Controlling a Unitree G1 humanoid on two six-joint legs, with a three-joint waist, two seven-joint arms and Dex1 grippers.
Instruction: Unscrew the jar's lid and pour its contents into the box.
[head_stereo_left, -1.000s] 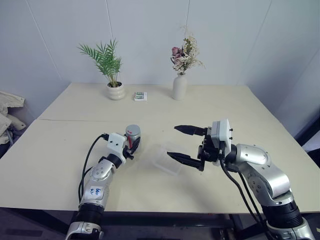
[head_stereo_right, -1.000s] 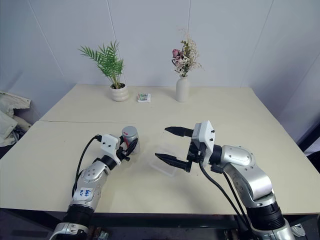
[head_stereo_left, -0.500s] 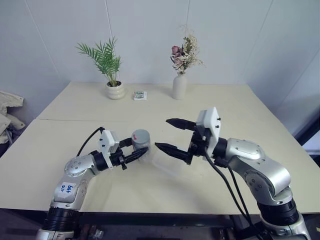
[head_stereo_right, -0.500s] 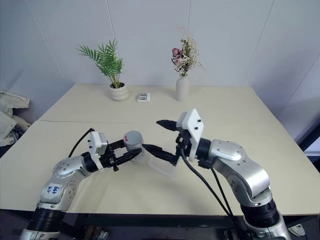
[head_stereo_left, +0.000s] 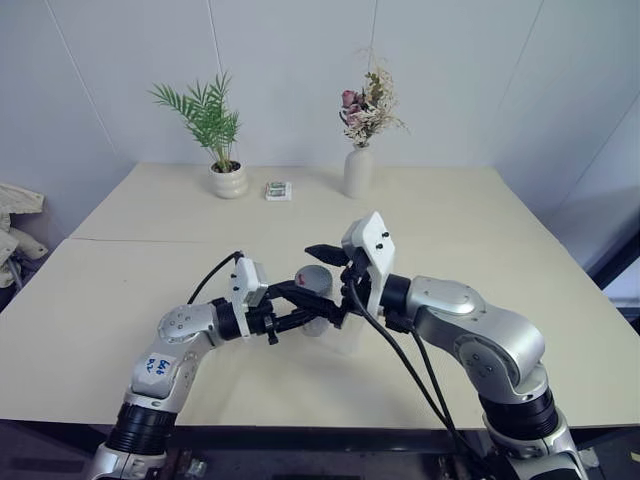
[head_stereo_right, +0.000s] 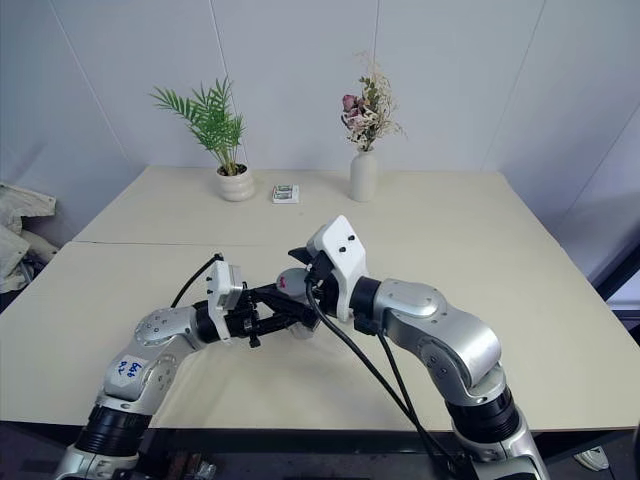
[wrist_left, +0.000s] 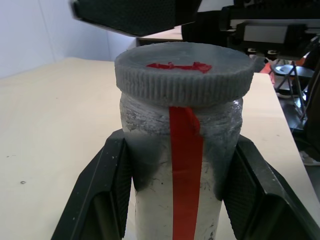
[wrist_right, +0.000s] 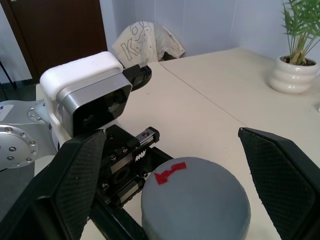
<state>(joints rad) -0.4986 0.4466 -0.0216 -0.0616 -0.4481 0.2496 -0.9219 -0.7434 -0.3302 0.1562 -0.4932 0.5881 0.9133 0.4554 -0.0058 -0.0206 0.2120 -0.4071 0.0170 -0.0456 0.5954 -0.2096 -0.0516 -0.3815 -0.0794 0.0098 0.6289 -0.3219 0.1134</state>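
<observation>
Above the beige table (head_stereo_left: 120, 300), the jar (wrist_left: 182, 170) is being gripped upright by the left gripper (wrist_left: 175, 200), its grey lid (wrist_left: 184, 72) on. Around the lid, untouched, the right gripper (wrist_right: 175, 170) is being held spread wide. Behind, a potted palm (head_stereo_left: 215, 140), a packet (head_stereo_left: 278, 190) and a flower vase (head_stereo_left: 358, 170) are being shown against the white wall.

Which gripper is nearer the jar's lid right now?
Right. The right gripper is open, its fingers either side of the lid. The left gripper is shut on the jar below it.
</observation>
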